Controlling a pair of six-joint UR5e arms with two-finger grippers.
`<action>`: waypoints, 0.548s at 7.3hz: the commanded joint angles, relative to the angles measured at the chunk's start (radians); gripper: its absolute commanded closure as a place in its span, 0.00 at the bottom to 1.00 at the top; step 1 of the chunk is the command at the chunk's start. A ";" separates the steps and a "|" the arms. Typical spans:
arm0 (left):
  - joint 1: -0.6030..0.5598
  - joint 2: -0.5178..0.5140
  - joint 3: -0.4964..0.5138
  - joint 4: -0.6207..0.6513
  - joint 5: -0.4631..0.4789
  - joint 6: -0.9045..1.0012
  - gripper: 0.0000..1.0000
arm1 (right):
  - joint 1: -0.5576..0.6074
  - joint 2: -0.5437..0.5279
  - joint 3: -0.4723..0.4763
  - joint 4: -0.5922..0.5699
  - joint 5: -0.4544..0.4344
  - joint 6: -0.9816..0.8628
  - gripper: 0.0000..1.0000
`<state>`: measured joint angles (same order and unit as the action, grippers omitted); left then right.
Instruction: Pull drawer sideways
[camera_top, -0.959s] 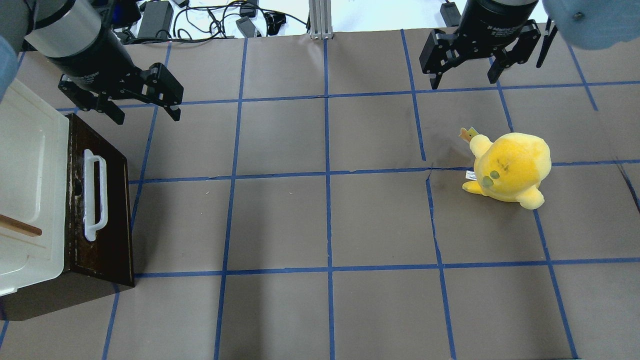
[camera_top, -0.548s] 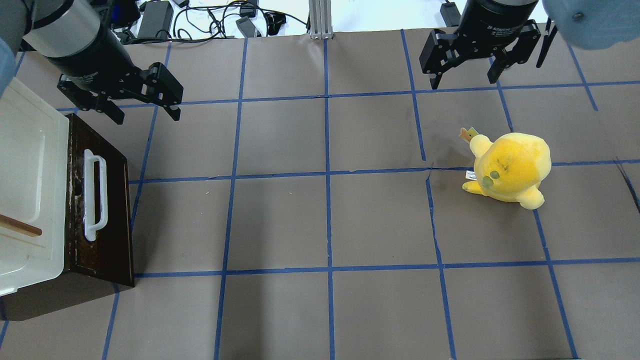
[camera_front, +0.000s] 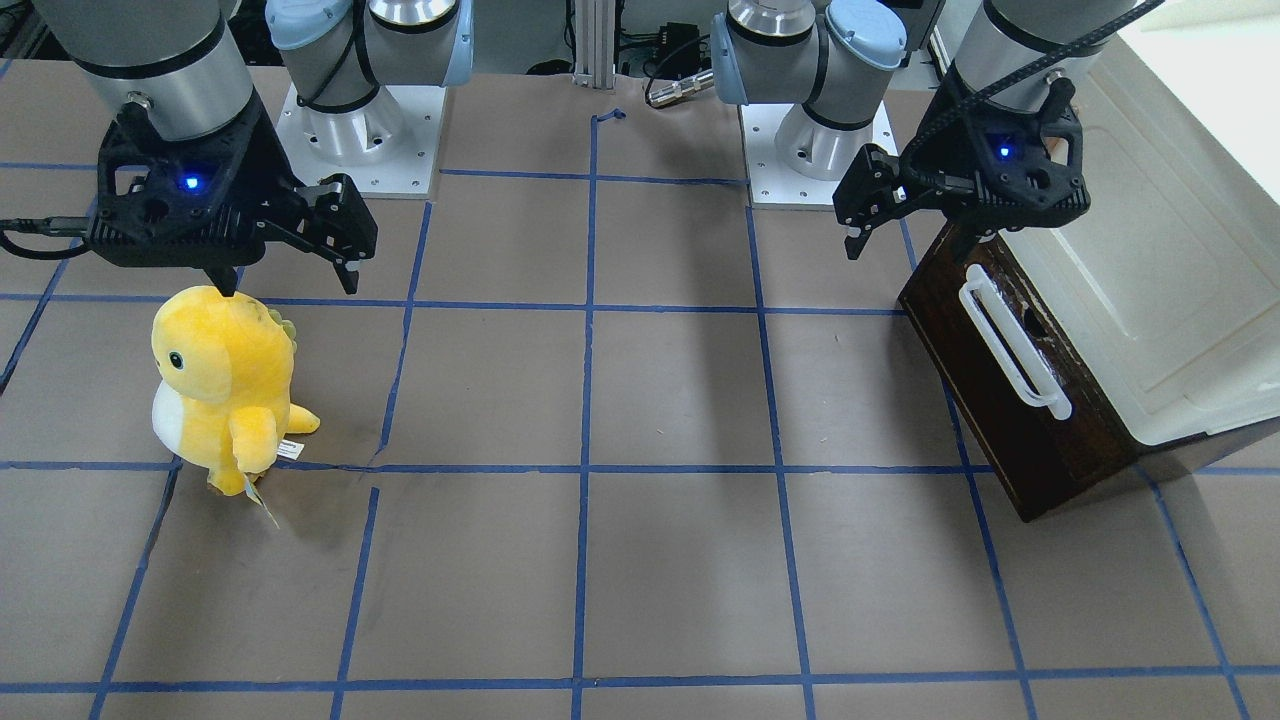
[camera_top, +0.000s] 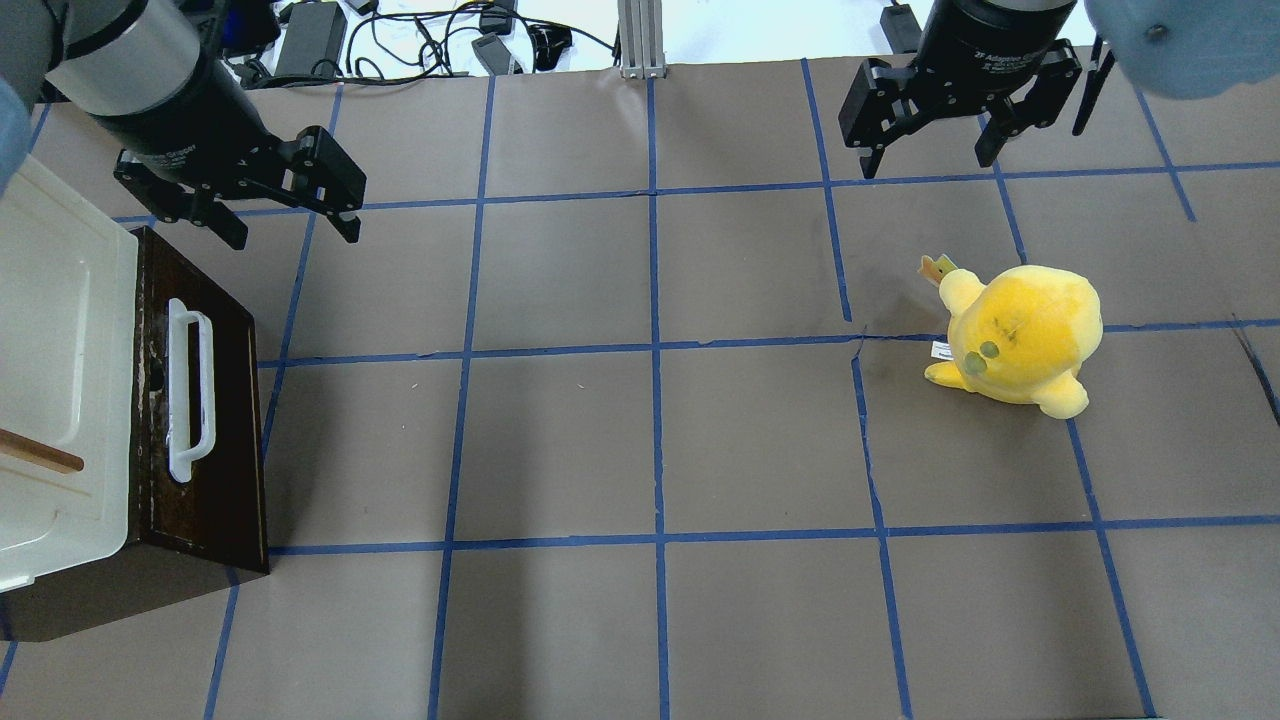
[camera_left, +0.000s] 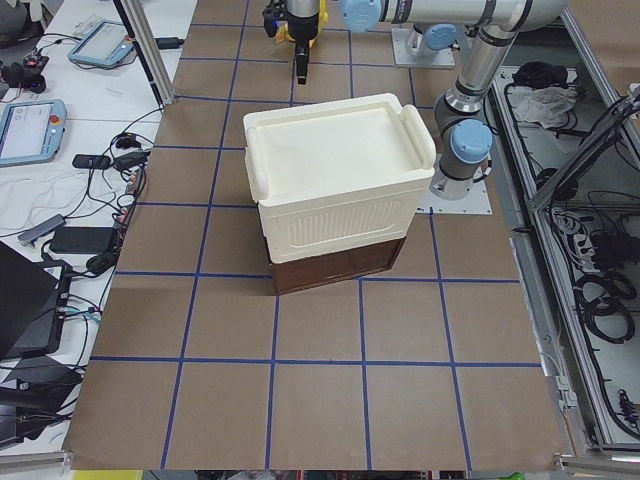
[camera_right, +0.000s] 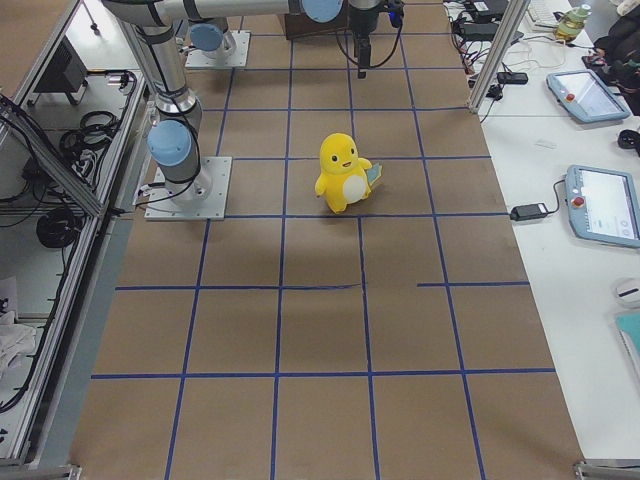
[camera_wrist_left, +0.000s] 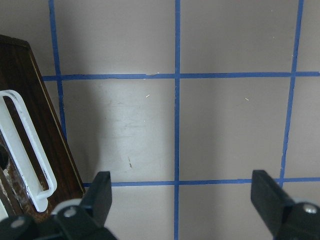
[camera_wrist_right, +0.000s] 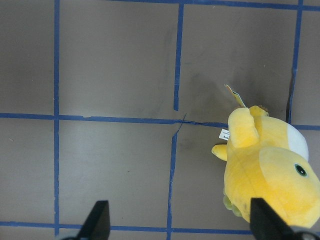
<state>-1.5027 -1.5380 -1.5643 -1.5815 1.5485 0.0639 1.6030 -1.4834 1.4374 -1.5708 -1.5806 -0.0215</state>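
Note:
The drawer (camera_top: 205, 430) is a dark brown wooden front with a long white bar handle (camera_top: 189, 388), at the table's left edge under a cream-white box. It also shows in the front view (camera_front: 1000, 370) and the left wrist view (camera_wrist_left: 30, 150). It looks pushed in; its inner tray is hidden. My left gripper (camera_top: 293, 225) hangs open above the table just beyond the drawer's far corner, touching nothing; it also shows in the front view (camera_front: 915, 240). My right gripper (camera_top: 932, 165) is open and empty at the far right.
A large cream-white plastic box (camera_top: 50, 380) sits on top of the drawer's cabinet, with a wooden stick (camera_top: 40, 455) on it. A yellow plush toy (camera_top: 1020, 335) stands at the right, below my right gripper. Cables lie beyond the table's far edge (camera_top: 420, 40).
My left gripper has not moved in the overhead view. The drawer, the plush and the right arm have not moved.

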 joint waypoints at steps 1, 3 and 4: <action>0.001 -0.001 0.009 0.000 -0.002 -0.002 0.00 | 0.000 0.000 0.000 0.000 0.001 0.000 0.00; 0.007 0.004 0.003 0.000 -0.001 -0.018 0.00 | 0.000 0.000 0.000 0.000 -0.001 -0.001 0.00; 0.006 0.004 0.000 0.000 0.010 -0.018 0.00 | 0.000 0.000 0.000 0.000 0.001 0.000 0.00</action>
<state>-1.4982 -1.5357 -1.5605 -1.5815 1.5496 0.0485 1.6030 -1.4834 1.4373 -1.5708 -1.5807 -0.0221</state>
